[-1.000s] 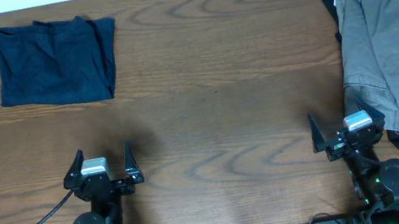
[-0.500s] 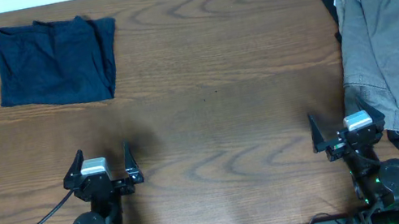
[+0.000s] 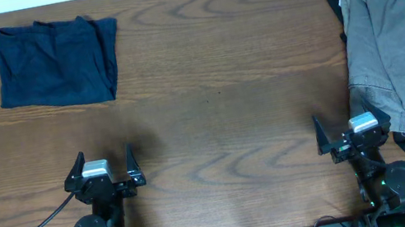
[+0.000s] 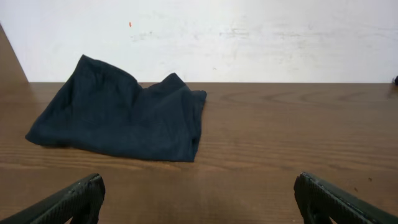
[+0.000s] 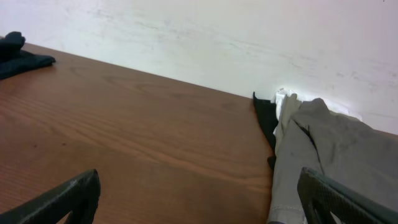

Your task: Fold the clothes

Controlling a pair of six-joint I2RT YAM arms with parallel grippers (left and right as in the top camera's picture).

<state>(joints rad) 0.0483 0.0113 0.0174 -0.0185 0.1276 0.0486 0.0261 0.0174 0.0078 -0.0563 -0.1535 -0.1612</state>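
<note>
**A:** Has anything shifted in the last second?

**B:** Nothing. The wrinkled dark navy-blue cloth shorts [image 3: 56, 64] lie bundled at the far left of the brown wooden table [image 3: 223, 85]. The left gripper [image 3: 103, 160] and right gripper [image 3: 351, 129] are parked, spread wide and empty.

**A:** Meaning?

**B:** Probably folded already, or a pause.

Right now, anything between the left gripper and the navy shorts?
Nothing. Only bare table lies between the left gripper and the shorts. The overhead and left wrist views both show it.
</note>
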